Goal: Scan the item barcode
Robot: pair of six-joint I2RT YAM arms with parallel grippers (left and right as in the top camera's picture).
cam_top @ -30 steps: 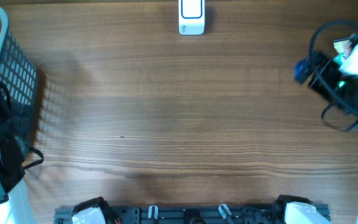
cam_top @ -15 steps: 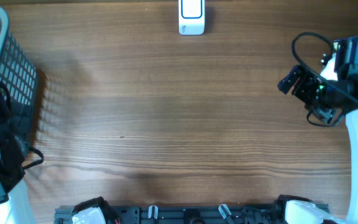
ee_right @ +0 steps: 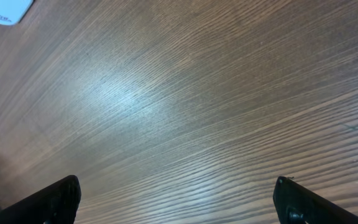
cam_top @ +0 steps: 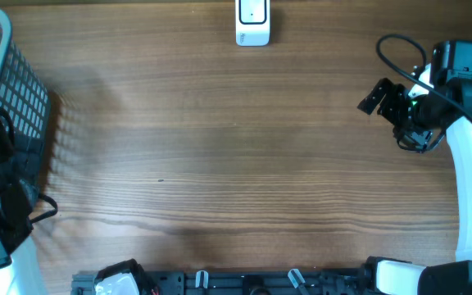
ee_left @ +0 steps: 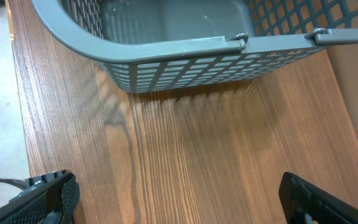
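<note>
Right gripper [cam_top: 388, 106] is swinging in from the right side, gaping wide and empty; left gripper [ee_left: 179, 199] is idling likewise by the basket [ee_left: 166, 51]. Item is just peeking out behind the right arm, so we're looking at fetching it first, then the scanner [cam_top: 252, 23].

Grey lattice basket [ee_left: 166, 47]; brown wood-grain table [cam_top: 236, 164]; white scanner [cam_top: 252, 33].
</note>
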